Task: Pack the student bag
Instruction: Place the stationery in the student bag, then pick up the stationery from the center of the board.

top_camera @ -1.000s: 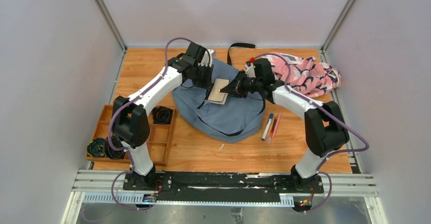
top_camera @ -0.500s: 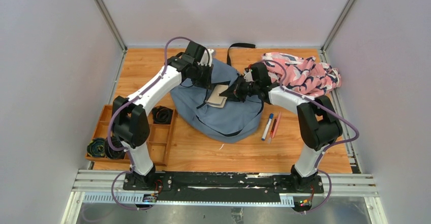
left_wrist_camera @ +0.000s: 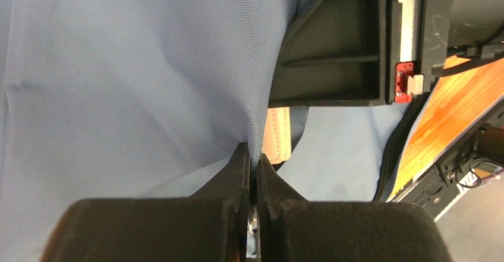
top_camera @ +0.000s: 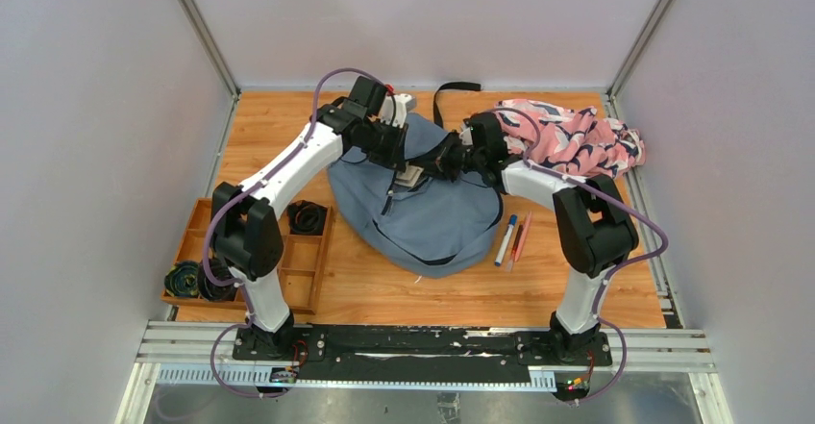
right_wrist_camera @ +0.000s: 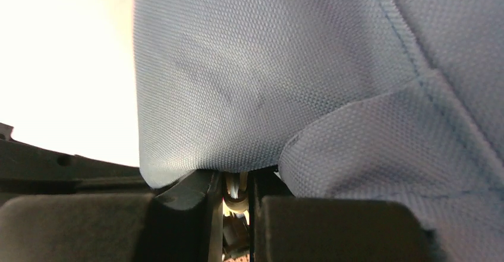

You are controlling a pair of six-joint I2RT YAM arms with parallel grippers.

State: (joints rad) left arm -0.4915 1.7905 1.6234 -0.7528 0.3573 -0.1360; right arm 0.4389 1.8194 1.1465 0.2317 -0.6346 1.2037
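The flat tan notebook [left_wrist_camera: 276, 134] has slid mostly into the soft grey-blue student bag [top_camera: 428, 217] on the table [top_camera: 279, 145]; left hand [left_wrist_camera: 252, 155] pinches its fabric, right hand [top_camera: 442, 166] (buried inside) seemingly still clamps the notebook.

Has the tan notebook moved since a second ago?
Yes. The tan notebook has slid toward the back, away from the blue marker, deeper into the student bag; only a small part shows.

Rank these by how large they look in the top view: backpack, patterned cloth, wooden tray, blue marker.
1. grey-blue backpack, clearly largest.
2. wooden tray and pink patterned cloth: they look similar and both are partly covered, so left unranked.
3. blue marker, smallest.
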